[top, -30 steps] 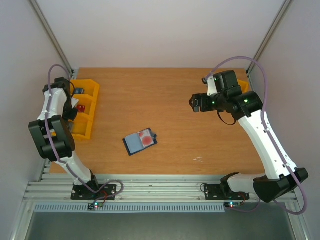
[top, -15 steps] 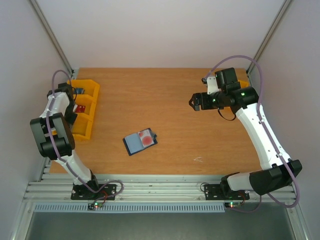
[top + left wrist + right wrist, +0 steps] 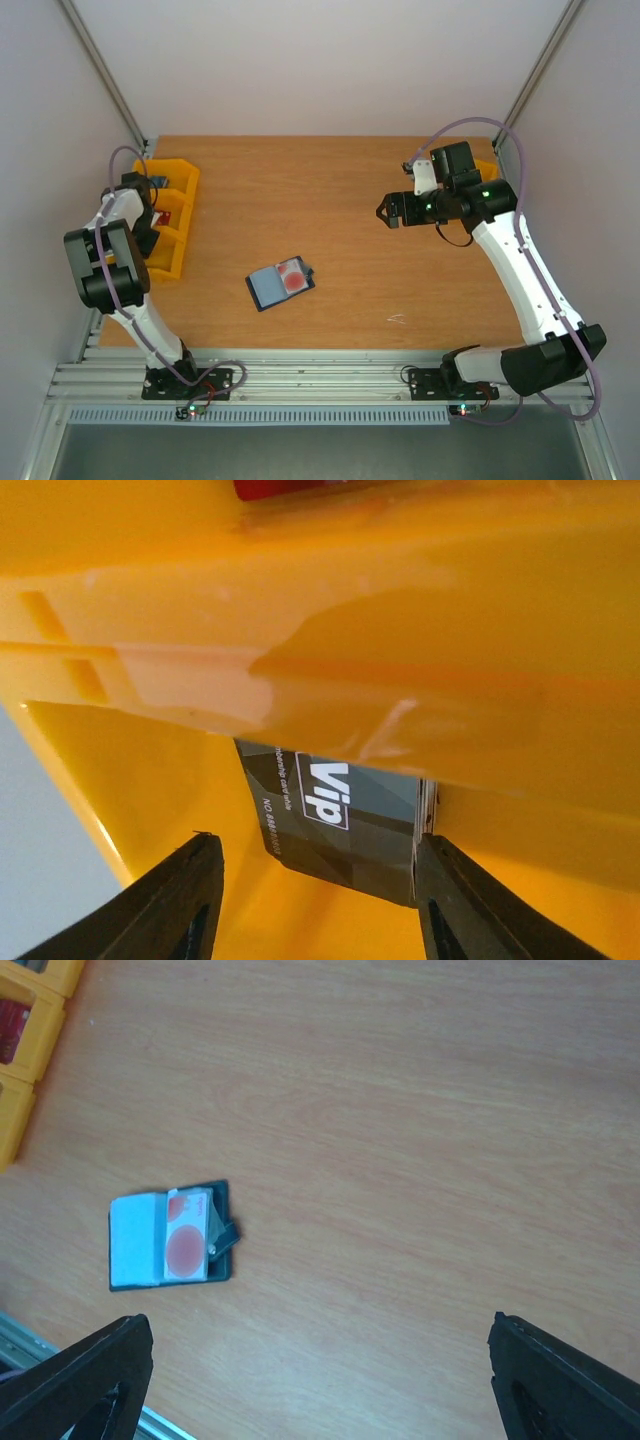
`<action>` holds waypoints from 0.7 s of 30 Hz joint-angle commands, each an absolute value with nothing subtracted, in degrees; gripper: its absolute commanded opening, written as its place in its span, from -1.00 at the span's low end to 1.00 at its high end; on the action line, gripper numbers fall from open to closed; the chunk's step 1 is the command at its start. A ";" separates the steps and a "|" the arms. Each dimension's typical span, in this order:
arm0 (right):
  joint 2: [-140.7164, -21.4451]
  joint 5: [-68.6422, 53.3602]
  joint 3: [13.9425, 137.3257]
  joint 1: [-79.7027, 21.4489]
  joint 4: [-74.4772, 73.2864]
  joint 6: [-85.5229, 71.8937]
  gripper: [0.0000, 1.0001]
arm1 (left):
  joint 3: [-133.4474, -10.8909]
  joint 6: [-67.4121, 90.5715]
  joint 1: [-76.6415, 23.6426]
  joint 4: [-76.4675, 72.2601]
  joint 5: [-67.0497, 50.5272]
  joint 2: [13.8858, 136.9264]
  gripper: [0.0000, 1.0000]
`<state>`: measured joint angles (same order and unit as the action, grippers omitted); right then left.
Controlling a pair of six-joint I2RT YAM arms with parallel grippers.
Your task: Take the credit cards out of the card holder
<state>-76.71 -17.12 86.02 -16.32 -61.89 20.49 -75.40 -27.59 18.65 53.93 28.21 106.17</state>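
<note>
Yellow plastic bin with compartments (image 3: 188, 222): sits at the left edge of the wooden bench (image 3: 350, 190), towards the far side.
Left claw (image 3: 318, 852): down inside one compartment of that bin, its two dark fingers (image 3: 195, 895) standing partly apart with nothing pinched flat between them.
Dark grey rectangular card printed "Vip" (image 3: 345, 830): lies against the yellow wall inside the compartment, just past the left fingertips. Whether a finger touches its edge, I cannot tell.
Red object (image 3: 12, 1032): sits in another compartment of the bin, too small to make out.
Dark navy folding card holder (image 3: 281, 284): lies open and flat on the bench, left of centre and nearer the front, well apart from both arms.
Holder inside: the left half shows a plain blue-grey lining, and the small clasp tab (image 3: 225, 1238) sticks out at the right side.
Pale white-pink card with a red round mark (image 3: 292, 277): still tucked in the holder's right half, face up.
Pale scuff (image 3: 397, 320): a small mark on the bare wood, right of the holder.
Right claw (image 3: 386, 212): hangs above the right part of the bench with its fingers spread wide and empty, pointing towards the middle, far from the holder.
</note>
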 commanded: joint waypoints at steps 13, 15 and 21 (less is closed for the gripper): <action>-75.01 -22.89 83.76 -15.91 -59.95 16.38 0.79 | -78.08 -28.61 18.89 55.31 15.38 95.38 0.95; -75.06 -25.03 83.64 -15.91 -59.65 15.67 0.73 | -77.11 -28.63 18.98 54.17 11.61 91.36 0.99; -75.15 -33.98 80.69 -16.70 -55.14 9.23 0.56 | -71.52 -31.59 18.98 51.29 0.59 75.86 0.99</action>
<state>-75.44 -27.09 82.48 -16.32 -59.13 14.63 -74.76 -29.21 18.68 53.49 10.35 84.77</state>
